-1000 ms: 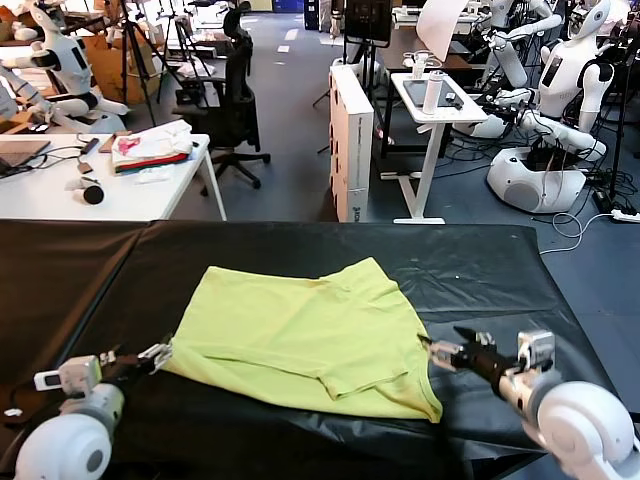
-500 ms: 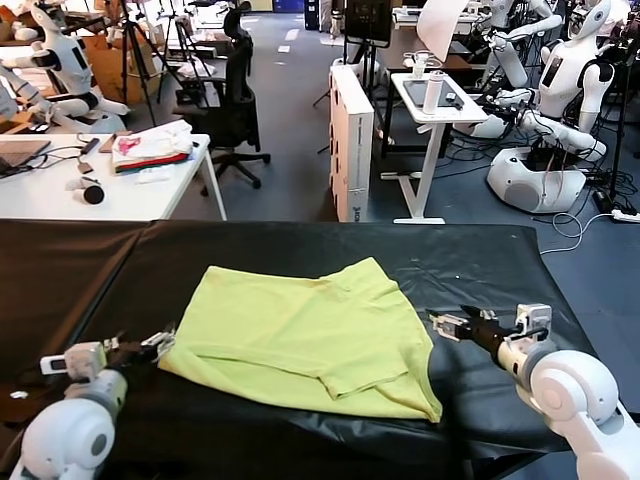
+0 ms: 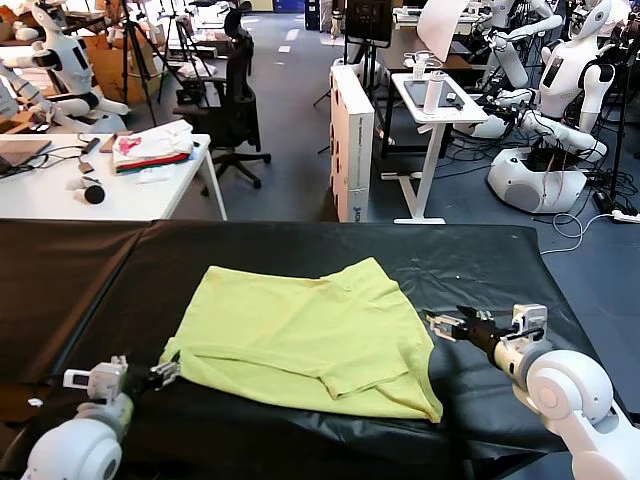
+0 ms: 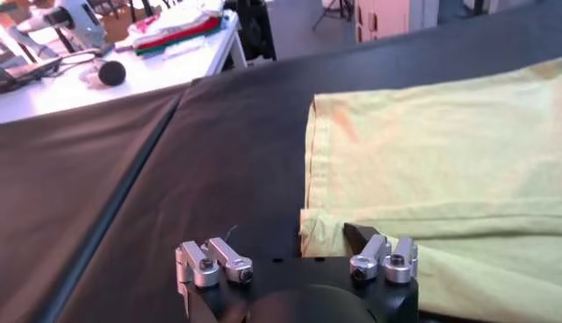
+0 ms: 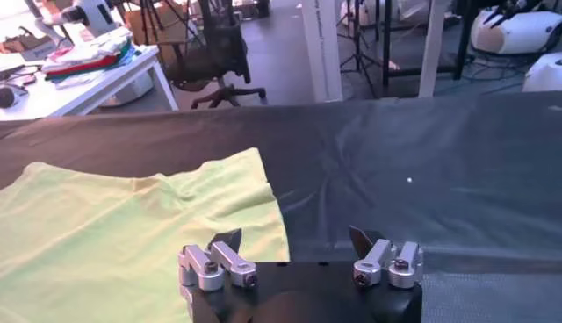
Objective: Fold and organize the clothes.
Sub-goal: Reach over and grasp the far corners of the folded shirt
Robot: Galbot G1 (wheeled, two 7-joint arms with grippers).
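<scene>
Both grippers stand with jaws wide and nothing in them: my left gripper [image 3: 168, 371] sits at the shirt's near-left corner, one finger just at the folded hem, and my right gripper [image 3: 440, 327] hangs just off the shirt's right edge, clear of the cloth. That placement reads to me as setting up a two-handed pinch on opposite sides, so the fabric can be lifted evenly for a fold. Between them the lime-yellow T-shirt [image 3: 300, 330] lies spread on the middle of the black table [image 3: 80, 280], toward its near edge, with one flap already doubled over along the front, leaving a soft ridge. It looks like thin, limp cotton, lightly rumpled, with a stitched hem; the table cover is dark, slightly glossy sheeting. Beyond the far edge, a white desk [image 3: 40, 200] carries a pile of folded fabrics [image 3: 152, 146].
</scene>
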